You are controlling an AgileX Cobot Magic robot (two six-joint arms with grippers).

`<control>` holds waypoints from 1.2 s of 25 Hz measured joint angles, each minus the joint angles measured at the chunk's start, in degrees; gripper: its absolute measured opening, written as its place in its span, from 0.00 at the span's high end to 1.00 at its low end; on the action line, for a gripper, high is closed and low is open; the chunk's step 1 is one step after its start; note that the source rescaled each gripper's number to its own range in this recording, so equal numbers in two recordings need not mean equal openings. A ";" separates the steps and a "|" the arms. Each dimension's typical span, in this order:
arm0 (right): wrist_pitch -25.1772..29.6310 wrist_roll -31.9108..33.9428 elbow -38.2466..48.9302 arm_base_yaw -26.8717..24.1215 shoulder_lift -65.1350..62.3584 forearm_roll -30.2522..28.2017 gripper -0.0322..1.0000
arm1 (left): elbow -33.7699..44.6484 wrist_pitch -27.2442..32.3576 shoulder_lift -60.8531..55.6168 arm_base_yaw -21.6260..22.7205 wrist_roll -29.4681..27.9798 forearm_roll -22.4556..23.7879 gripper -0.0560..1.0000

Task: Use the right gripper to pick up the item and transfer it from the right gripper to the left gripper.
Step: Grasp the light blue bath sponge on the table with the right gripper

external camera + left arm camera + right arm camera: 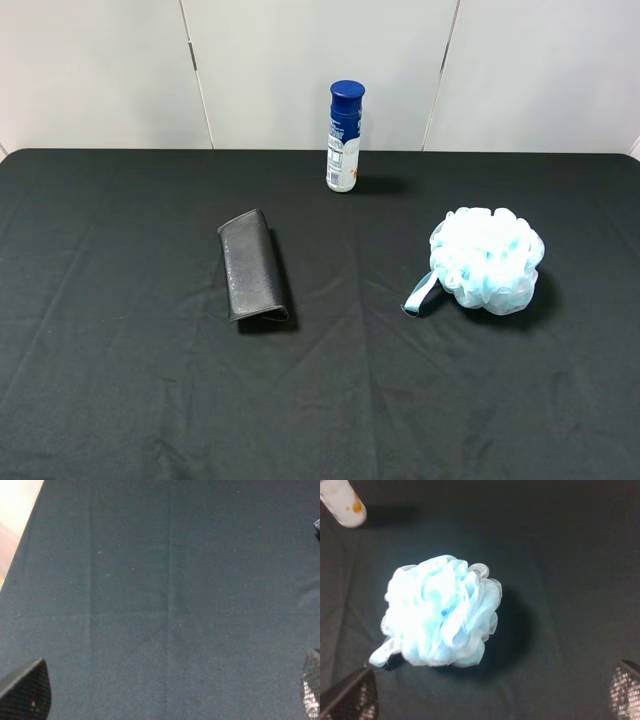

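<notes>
1. Fingers of the right gripper (487, 696) are standing wide apart, gripping nothing.
2. The loofah (442, 612) is lying on the black cloth (570, 580) just ahead of those open jaws, touching neither finger, its loop (382, 652) trailing toward one fingertip.
3. A bottle (342, 502) is standing farther out, beyond the loofah.
4. The left gripper (167, 692) is hanging open as well, with bare cloth stretching ahead of its jaws.
</notes>
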 joint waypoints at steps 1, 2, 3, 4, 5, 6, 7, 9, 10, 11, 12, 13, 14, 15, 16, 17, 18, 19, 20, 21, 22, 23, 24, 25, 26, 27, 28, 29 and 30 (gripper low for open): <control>-0.08 -0.94 -1.54 0.00 3.93 0.31 0.00 | 0.00 -0.02 0.00 0.00 0.00 0.00 0.00; -0.10 -2.02 -2.99 0.00 7.11 0.65 0.00 | 0.00 -0.07 0.00 0.00 0.00 0.00 0.00; -0.24 -3.11 -4.35 0.00 10.86 1.13 0.00 | 0.00 -0.17 0.00 0.00 0.00 0.00 0.00; -0.61 -4.52 -5.39 0.00 14.51 1.70 0.00 | 0.00 -0.22 0.00 0.00 0.00 0.00 0.00; -0.75 -5.98 -6.55 0.00 17.50 2.41 0.00 | 0.00 -0.31 0.00 0.00 0.00 0.00 0.00; -0.87 -6.99 -7.53 0.19 20.84 2.99 0.00 | 0.00 -0.31 0.00 0.00 0.00 0.00 0.00; -1.07 -7.75 -8.27 0.78 23.90 3.16 0.00 | 0.00 -0.31 0.00 0.00 0.00 0.00 0.00; -1.95 -8.68 -9.56 2.67 28.91 3.24 0.00 | 0.00 -0.31 0.00 0.00 0.00 0.00 0.00; -2.83 -8.86 -9.79 3.98 31.37 3.24 0.00 | 0.00 -0.31 0.00 0.00 0.00 0.00 0.00; -3.90 -9.00 -9.94 5.35 33.75 3.16 0.00 | 0.00 -0.31 0.00 0.00 0.00 0.00 0.00; -4.94 -8.99 -10.04 6.69 36.03 2.79 0.00 | 0.00 -0.31 0.00 0.00 0.00 0.00 0.00; -6.11 -8.99 -10.04 7.71 37.95 2.32 0.00 | 0.00 -0.31 0.00 0.00 0.00 0.00 0.00; -7.02 -8.99 -10.04 8.78 40.24 1.83 0.00 | 0.00 -0.31 0.00 0.00 0.00 0.00 0.00; -7.95 -8.99 -10.04 9.61 42.54 1.32 0.00 | 0.00 -0.31 0.00 0.00 0.00 0.00 0.00; -9.09 -8.77 -10.04 10.24 44.44 0.85 0.00 | 0.00 -0.31 0.00 0.00 0.00 0.00 0.00; -9.95 -8.66 -10.08 10.50 46.66 0.55 0.00 | 0.00 -0.31 0.00 0.00 0.00 0.00 0.00; -10.90 -8.37 -10.08 10.70 48.80 0.16 0.00 | 0.00 -0.31 0.00 0.00 0.00 0.00 0.00; -11.94 -8.10 -10.08 10.70 50.81 0.01 0.00 | 0.00 -0.31 0.00 0.00 0.00 0.00 0.00; -12.92 -7.92 -10.08 10.70 52.42 -0.26 0.00 | 0.00 -0.31 0.00 0.00 0.00 0.00 0.00; -13.71 -7.78 -10.08 10.70 54.21 -0.35 0.00 | 0.00 -0.31 0.00 0.00 0.00 0.00 0.00; -14.48 -7.72 -10.08 10.70 55.84 -0.42 0.00 | 0.00 -0.31 0.00 0.00 0.00 0.00 0.00; -15.20 -7.72 -10.08 10.70 57.07 -0.42 0.00 | 0.00 -0.31 0.00 0.00 0.00 0.00 0.00; -15.61 -7.72 -10.08 10.70 58.40 -0.42 0.00 | 0.00 -0.31 0.00 0.00 0.00 0.00 0.00; -16.17 -7.72 -10.08 10.70 59.54 -0.42 0.00 | 0.00 -0.31 0.00 0.00 0.00 0.00 0.00; -16.49 -7.72 -10.10 10.70 60.44 -0.31 0.00 | 0.00 -0.31 0.00 0.00 0.00 0.00 0.00; -16.56 -7.72 -10.15 10.70 61.06 -0.26 0.00 | 0.00 -0.31 0.00 0.00 0.00 0.00 0.00; -16.60 -7.72 -10.21 10.70 61.53 -0.26 0.05 | 0.00 -0.31 0.00 0.00 0.00 0.00 0.00; -16.60 -7.72 -10.21 10.70 61.71 -0.20 0.15 | 0.00 -0.31 0.00 0.00 0.00 0.00 0.00; -16.60 -7.72 -10.21 10.75 61.70 -0.20 0.32 | 0.00 -0.31 0.00 0.00 0.00 0.00 0.00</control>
